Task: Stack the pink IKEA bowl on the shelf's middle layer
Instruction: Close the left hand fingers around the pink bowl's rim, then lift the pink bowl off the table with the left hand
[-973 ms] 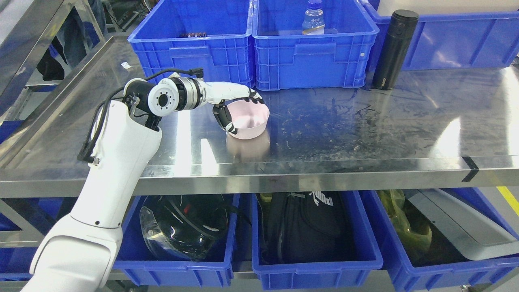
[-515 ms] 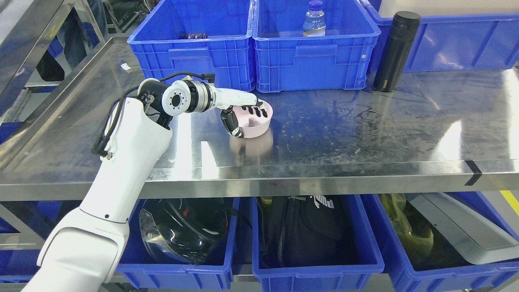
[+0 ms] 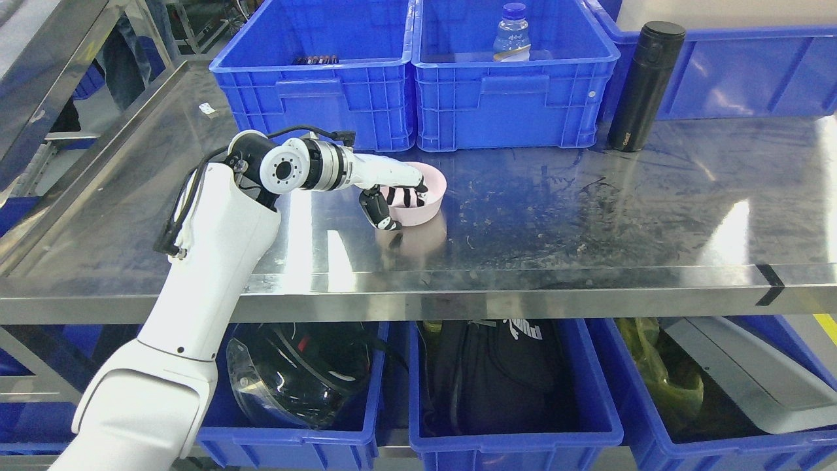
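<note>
Steel shelf (image 3: 588, 196) fills mid frame, blue bins (image 3: 314, 85) along the top and more below. Left arm comes in from lower left; left robot hand (image 3: 391, 199) grips the pink bowl (image 3: 422, 203) at centre frame, fingers (image 3: 405, 195) curled over the near rim, thumb outside. Versus a second ago the hand has gone from open to closing and lower, the bowl sitting just above its reflection, seemingly touching the shelf. Grasp looks nearly done; lift likely next. No second bowl seen to stack on. Black flask (image 3: 644, 85) upper right, untouched.
</note>
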### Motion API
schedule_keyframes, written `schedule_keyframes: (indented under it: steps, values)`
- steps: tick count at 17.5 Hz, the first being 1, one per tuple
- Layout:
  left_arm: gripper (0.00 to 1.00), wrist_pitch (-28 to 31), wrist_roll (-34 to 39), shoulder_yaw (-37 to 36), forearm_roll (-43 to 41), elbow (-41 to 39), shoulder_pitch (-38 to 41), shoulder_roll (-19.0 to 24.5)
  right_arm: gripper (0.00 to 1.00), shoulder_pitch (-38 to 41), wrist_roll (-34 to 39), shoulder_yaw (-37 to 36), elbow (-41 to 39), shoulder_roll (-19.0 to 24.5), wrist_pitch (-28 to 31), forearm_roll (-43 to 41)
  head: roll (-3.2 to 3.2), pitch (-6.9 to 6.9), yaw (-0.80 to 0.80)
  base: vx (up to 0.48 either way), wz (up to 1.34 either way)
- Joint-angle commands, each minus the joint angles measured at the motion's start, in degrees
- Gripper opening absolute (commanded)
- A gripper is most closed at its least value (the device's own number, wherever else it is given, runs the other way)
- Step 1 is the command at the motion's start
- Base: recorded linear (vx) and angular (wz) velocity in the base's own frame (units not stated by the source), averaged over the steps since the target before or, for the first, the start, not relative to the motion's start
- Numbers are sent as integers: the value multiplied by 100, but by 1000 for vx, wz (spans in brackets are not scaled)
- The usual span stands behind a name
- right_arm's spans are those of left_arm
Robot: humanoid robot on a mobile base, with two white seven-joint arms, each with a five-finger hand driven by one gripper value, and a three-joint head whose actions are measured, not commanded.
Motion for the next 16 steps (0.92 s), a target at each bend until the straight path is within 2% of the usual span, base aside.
schedule_keyframes:
  steps: [1,3,5,7,11,16]
  values:
    - [0,-699,10,1406,60,85,93,-349,100,18,3,0,-100,-100,-2,0,0,0,0,0,0]
    - [0,-1095,-95,2021,60,-90,120,-577,100,18,3,0,-100,-100,-2,0,0,0,0,0,0]
    - [0,-1290,-323,2462,217,-537,224,-622,100,18,3,0,-100,-100,-2,0,0,0,0,0,0]
    - [0,-1299,-324,2603,568,-898,304,-622,100,18,3,0,-100,-100,-2,0,0,0,0,0,0]
    - [0,-1404,-306,2788,701,-1312,313,-727,100,18,3,0,-100,-100,-2,0,0,0,0,0,0]
    - [0,-2142,-280,2868,763,-1462,540,-1137,100,18,3,0,-100,-100,-2,0,0,0,0,-1,26]
